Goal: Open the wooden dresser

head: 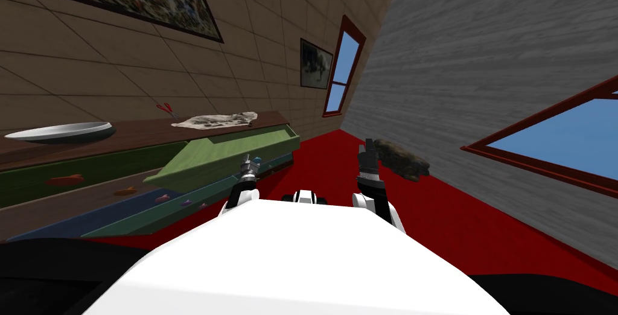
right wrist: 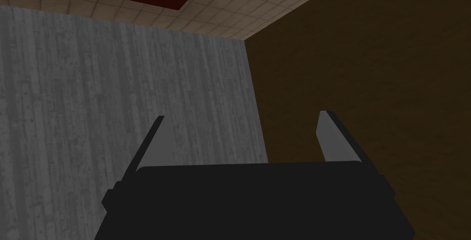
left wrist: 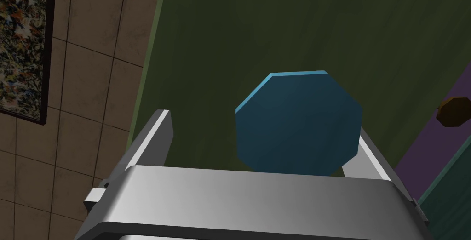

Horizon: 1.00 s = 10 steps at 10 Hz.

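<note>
Dresser [head: 139,130] along the wall — brown top, green drawer [head: 229,151] pulled out, blue knob [left wrist: 296,122]

On the dresser [head: 199,160], the dark brown surface [head: 142,129] carries a shallow white dish [head: 60,131], red scissors [head: 165,110] and a crumpled pale cloth [head: 216,119]. On the red floor [head: 338,166] I see a dark lump [head: 401,159].

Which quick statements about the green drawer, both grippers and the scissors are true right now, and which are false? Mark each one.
1. The green drawer stands pulled out from the dresser. True.
2. The left gripper is clamped on the blue knob. False: it is open, the knob sits between its fingers, and one finger stands clear of it.
3. The right gripper is open and holds nothing. True.
4. The scissors lie inside the drawer. False: they lie on the dresser top, near a crumpled cloth.
</note>
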Available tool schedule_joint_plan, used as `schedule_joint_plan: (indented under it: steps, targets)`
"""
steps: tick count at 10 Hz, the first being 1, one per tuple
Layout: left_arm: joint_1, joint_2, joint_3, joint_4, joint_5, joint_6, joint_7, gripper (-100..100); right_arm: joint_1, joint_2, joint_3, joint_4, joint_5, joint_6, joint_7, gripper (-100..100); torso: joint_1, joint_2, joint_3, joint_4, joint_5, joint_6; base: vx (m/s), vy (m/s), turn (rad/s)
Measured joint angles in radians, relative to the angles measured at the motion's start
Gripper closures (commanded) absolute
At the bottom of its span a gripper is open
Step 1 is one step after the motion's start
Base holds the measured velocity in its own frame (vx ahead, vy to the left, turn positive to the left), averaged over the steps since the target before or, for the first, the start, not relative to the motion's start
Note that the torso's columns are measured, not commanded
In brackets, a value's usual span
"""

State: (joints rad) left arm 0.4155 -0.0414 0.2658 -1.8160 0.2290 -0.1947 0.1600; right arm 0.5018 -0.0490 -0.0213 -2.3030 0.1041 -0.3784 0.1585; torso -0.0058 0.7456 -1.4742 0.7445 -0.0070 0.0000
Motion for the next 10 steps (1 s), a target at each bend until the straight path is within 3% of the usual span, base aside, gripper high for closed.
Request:
schedule_joint_plan:
  steps: [4,5,10]
  targets:
    - [0.023,-0.003,0.005,-0.057,0.004,0.05,-0.002,-100,0.0,0.0,0.0,0.0,0.0,0.0,0.0,0,-0.004,0.005,0.0,0.004,-0.005,0.0,0.006,-0.006,-0.001]
    - [0.026,-0.005,0.005,-0.054,0.003,0.052,-0.003,0,0.0,0.0,0.0,0.0,0.0,0.0,0.0,0,-0.003,0.004,0.0,0.002,-0.003,0.0,0.008,-0.004,-0.001]
    - [0.032,-0.009,0.005,-0.038,0.003,0.053,-0.005,0,0.0,0.0,0.0,0.0,0.0,0.0,0.0,0,0.003,-0.005,-0.002,-0.004,0.003,0.0,0.002,-0.002,0.0]
